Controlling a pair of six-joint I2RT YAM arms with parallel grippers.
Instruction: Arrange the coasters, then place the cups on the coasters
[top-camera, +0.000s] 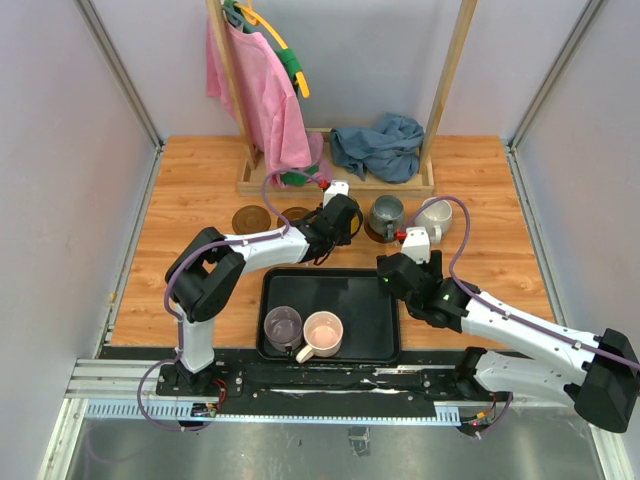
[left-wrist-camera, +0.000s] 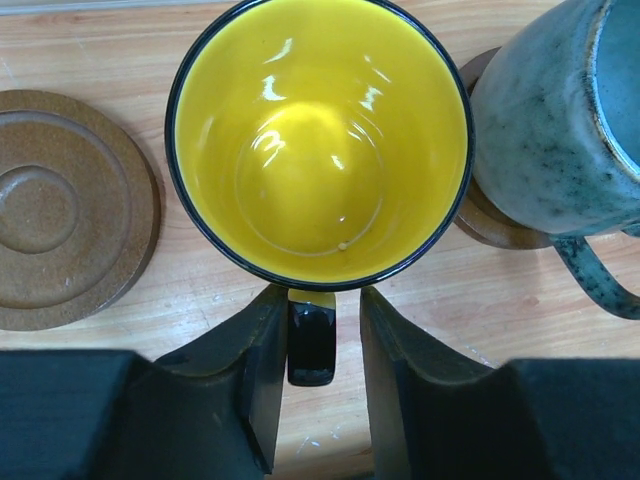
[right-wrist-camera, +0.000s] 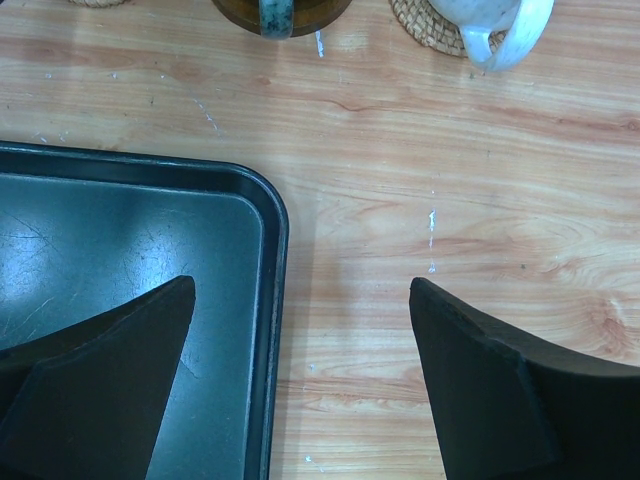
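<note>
- Toward the back of the tabletop, the yellow cup stands upright. An empty dark brown coaster lies just to its left and the grey cup stands to its right.
- Whether a coaster lies under the yellow cup cannot be told.
- Grey cup: seated on a second brown coaster.
- Left jaws: slightly parted astride the yellow cup's black handle, with a gap on one side; not clamped.
- Right jaws: spread wide and empty above the right rim of the black tray.
- White cup: on a tan woven coaster.
- Purple cup and pink cup: side by side in the tray.
</note>
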